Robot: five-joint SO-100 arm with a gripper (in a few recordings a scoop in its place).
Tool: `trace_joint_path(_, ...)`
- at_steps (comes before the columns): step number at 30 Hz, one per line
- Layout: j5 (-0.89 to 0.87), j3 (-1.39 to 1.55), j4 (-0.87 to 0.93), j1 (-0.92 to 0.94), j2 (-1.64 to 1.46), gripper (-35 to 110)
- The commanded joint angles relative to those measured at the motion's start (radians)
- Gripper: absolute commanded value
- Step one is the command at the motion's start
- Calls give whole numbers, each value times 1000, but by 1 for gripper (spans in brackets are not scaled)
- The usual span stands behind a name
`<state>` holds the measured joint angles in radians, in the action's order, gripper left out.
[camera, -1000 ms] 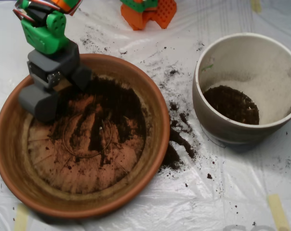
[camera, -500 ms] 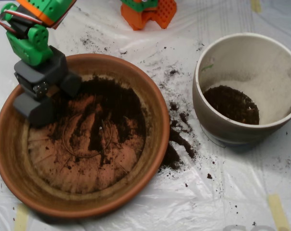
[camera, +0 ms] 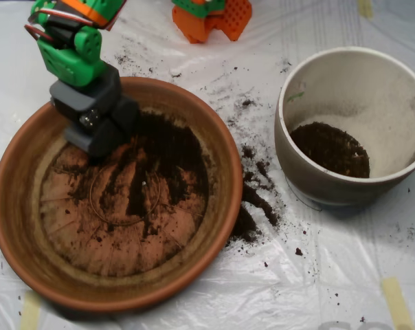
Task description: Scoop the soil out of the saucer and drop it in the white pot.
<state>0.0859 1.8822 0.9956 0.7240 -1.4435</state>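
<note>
Overhead view: scoop low over the saucer's upper left.
Its two grey shells sit close together, all but shut. Soil spreads across the upper part of the saucer; more lies spilled on the plastic sheet and inside the pot at right.

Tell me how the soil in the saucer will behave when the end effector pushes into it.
The soil looks loose and crumbly, so it will likely spread and smear rather than move as one lump. Thin streaks over the saucer base suggest some stays in the ridges. Crumbs scattered on the plastic sheet suggest it spills easily when carried to the white pot.
</note>
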Motion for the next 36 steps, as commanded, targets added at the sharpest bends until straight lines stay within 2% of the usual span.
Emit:
trace_joint_path(1,28,21,11,-28,-69,0)
trace_joint_path(6,51,18,84,-112,-86,-1)
trace_joint_path(16,18,-66,250,-307,-316,-1)
trace_joint_path(23,-18,-216,399,-462,-448,-1)
trace_joint_path(36,9,-565,566,-765,-420,-1)
